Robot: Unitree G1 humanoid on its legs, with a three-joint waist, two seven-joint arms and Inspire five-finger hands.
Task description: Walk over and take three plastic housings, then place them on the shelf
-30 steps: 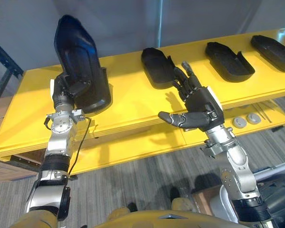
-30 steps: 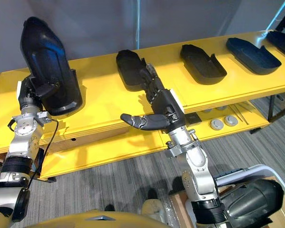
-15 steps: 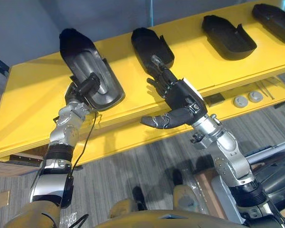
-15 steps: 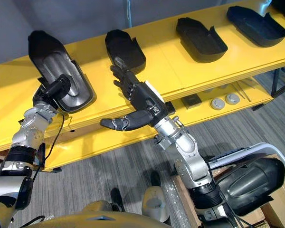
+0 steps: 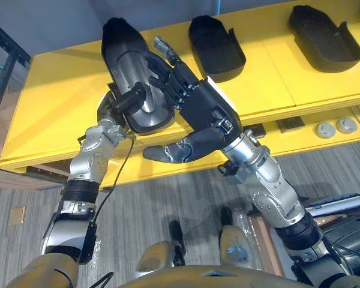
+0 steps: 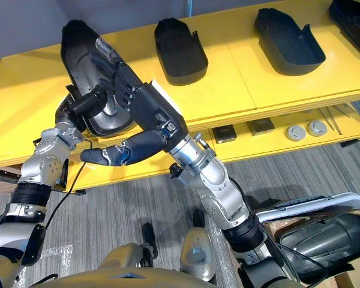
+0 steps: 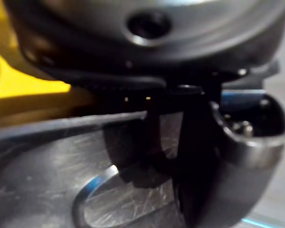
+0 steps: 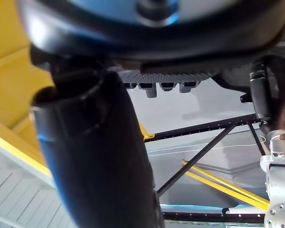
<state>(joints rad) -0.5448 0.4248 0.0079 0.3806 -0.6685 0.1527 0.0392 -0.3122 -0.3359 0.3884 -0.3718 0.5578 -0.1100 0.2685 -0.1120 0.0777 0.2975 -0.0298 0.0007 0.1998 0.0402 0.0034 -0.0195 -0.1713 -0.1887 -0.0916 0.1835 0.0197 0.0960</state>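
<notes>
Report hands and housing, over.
Left hand shut on housing, tilted over yellow shelf. Right hand open, fingers at housing. Nearest other housing lies apart.

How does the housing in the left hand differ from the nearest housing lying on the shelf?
The held housing is gripped by the left hand, the right hand at it; the shelf housing lies untouched. The held housing's inside shines grey; the shelf housing's looks dull black. Both are black hollow shells.
</notes>
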